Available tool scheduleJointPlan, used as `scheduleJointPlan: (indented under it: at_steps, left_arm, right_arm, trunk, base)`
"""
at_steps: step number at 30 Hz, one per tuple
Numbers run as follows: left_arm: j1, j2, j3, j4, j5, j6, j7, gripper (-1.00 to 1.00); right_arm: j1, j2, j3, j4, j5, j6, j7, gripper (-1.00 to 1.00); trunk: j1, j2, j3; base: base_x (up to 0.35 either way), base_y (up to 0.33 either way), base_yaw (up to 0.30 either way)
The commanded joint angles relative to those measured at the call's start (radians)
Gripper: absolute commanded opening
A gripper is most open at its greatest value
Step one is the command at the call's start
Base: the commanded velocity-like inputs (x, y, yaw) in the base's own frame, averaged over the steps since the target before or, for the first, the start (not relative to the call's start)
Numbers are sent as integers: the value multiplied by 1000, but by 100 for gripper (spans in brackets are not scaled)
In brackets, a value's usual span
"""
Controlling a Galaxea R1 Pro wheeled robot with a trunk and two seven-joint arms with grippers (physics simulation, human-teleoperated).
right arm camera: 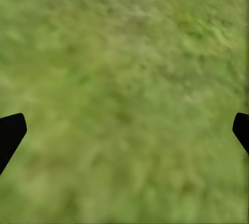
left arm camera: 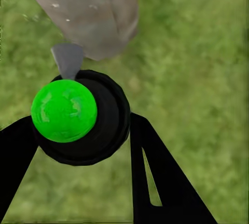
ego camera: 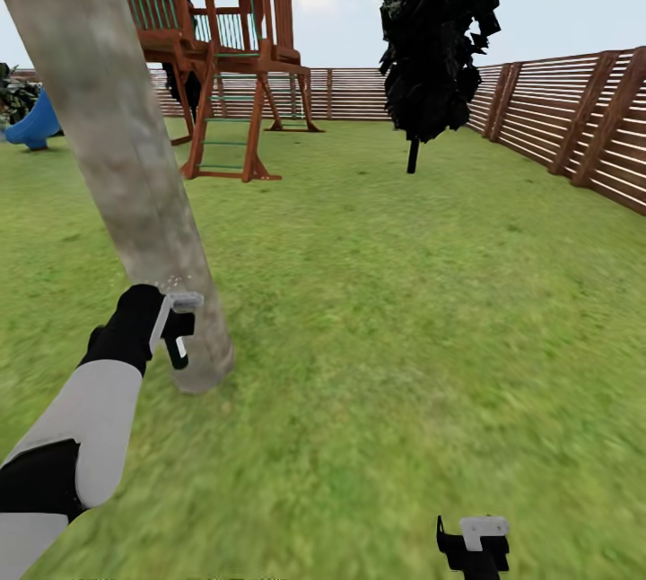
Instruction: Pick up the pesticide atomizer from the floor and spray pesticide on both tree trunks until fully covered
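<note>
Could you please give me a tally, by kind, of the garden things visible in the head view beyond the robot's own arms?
Thick pale mottled tree trunk: 1
Dark columnar conifer: 1
Reddish-brown wooden play tower: 1
Blue plastic slide: 1
Horizontal-slat wooden fence: 1
Total: 5

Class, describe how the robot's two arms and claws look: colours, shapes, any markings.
The left arm has white rounded shells with black joints and a black wrist. The left claw and right claw are black with pale grey plates. The fingers are flat, black and tapered. No markings or cables are visible.
</note>
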Motion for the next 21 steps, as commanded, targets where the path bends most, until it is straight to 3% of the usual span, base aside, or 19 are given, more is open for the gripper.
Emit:
scheduleJointPlan:
  at_steps: [1,7,9,16,21]
  left_arm:
    - [-1,0,2,6,-9,4,-6,-100]
    - [13,6,0,37,-10,-3,-5,-100]
    - [55,7,2,54,-11,-12,-5,-100]
    - [111,8,4,61,-14,-18,5,-100]
    - [141,7,4,59,-12,-19,7,-100]
  right_arm:
    - [0,0,4,1,9,2,-10,100]
    - [0,0,4,1,9,1,-10,100]
    - [0,0,4,1,9,2,-10,100]
    - [0,0,4,1,9,1,-10,100]
    - [0,-1,3,1,9,1,-10,100]
  trunk:
    - [0,0,-1]
    - [0,0,-1]
    - [0,0,-1]
    - [0,0,-1]
    - [0,0,-1]
  base:
    - [0,-273,238]
    - [55,-273,272]
    - [84,-273,277]
    - [125,-269,276]
    - [180,-241,66]
